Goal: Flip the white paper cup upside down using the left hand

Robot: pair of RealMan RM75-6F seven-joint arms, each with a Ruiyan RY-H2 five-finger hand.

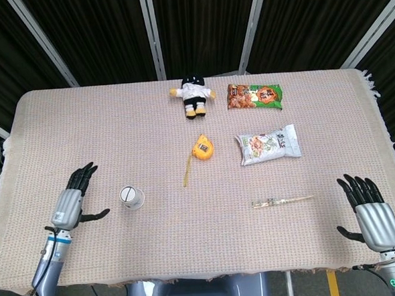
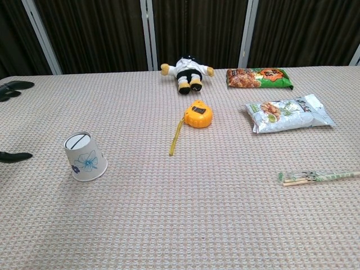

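Observation:
The white paper cup [image 1: 131, 197] stands upside down on the woven tablecloth at the front left, its base up and a blue flower printed on its side [image 2: 84, 157]. My left hand [image 1: 73, 199] is open to the left of the cup, apart from it, fingers spread; in the chest view only its fingertips [image 2: 14, 88] show at the left edge. My right hand [image 1: 369, 211] is open near the front right corner, holding nothing.
A yellow tape measure [image 1: 202, 148] with its tape pulled out lies mid-table. A plush doll [image 1: 193, 94] and an orange snack bag [image 1: 255, 95] sit at the back, a white snack bag [image 1: 269, 144] right of centre, wrapped chopsticks [image 1: 281, 200] at the front right.

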